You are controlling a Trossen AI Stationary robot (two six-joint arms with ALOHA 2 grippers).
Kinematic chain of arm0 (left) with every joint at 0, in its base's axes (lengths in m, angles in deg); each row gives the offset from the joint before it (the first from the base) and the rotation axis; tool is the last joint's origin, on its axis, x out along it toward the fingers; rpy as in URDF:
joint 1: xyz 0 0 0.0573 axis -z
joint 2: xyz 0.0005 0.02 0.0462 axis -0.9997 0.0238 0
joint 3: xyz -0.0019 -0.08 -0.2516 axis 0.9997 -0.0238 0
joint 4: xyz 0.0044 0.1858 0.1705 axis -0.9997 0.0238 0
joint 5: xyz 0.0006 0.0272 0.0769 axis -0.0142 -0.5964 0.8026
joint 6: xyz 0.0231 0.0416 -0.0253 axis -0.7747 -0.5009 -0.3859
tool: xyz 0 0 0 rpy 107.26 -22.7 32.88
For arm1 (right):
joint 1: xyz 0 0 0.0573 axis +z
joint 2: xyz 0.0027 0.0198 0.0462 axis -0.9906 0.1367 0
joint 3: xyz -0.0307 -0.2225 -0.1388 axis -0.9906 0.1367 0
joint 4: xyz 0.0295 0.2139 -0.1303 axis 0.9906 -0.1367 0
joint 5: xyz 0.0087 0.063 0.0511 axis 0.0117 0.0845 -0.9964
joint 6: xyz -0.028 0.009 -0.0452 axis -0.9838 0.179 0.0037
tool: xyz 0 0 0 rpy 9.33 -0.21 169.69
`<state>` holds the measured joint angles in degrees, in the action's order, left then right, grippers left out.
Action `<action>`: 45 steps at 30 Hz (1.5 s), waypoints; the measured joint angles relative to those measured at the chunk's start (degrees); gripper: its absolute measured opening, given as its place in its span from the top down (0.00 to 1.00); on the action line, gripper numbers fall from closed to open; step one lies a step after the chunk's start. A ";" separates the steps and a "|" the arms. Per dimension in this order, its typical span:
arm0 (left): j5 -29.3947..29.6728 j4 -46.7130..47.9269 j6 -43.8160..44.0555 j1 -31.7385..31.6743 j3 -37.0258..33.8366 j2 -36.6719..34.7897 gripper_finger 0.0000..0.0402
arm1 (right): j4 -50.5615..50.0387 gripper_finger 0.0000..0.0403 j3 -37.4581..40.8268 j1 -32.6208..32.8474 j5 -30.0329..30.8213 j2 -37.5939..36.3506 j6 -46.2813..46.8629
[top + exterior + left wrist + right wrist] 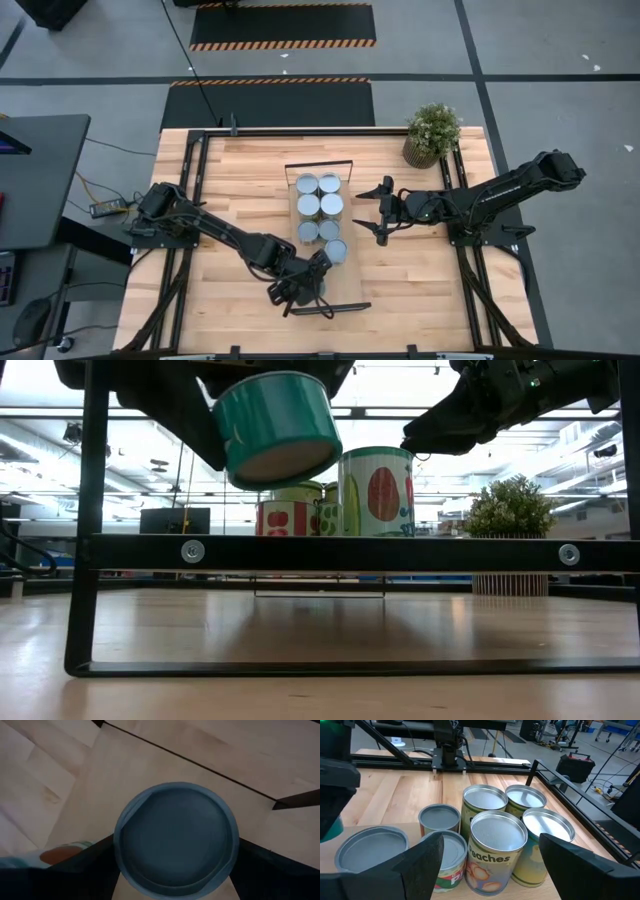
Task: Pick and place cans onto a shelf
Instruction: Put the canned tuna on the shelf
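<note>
Left tool (300, 290) clamped on a teal can (276, 428), tilted, held in the air above the shelf's (326, 290) near end. Farther along the shelf, seven cans (319, 206) stand clustered. Right tool (383, 211) hovers beside them, fingers apart, empty.

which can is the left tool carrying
Start at the shelf, the narrow board down the table's middle. Past the near end of its cluster of cans, the left tool holds a teal can. Unlike the others, it is tilted and in the air.
</note>
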<state>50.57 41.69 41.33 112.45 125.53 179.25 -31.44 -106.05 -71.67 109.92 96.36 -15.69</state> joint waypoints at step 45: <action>-1.17 -2.62 8.95 -0.28 0.02 0.02 0.21 | 0.00 0.17 0.00 -0.02 0.01 0.00 0.00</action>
<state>49.40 39.07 50.28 112.17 125.55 179.27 -31.44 -106.05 -71.69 109.93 96.36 -15.69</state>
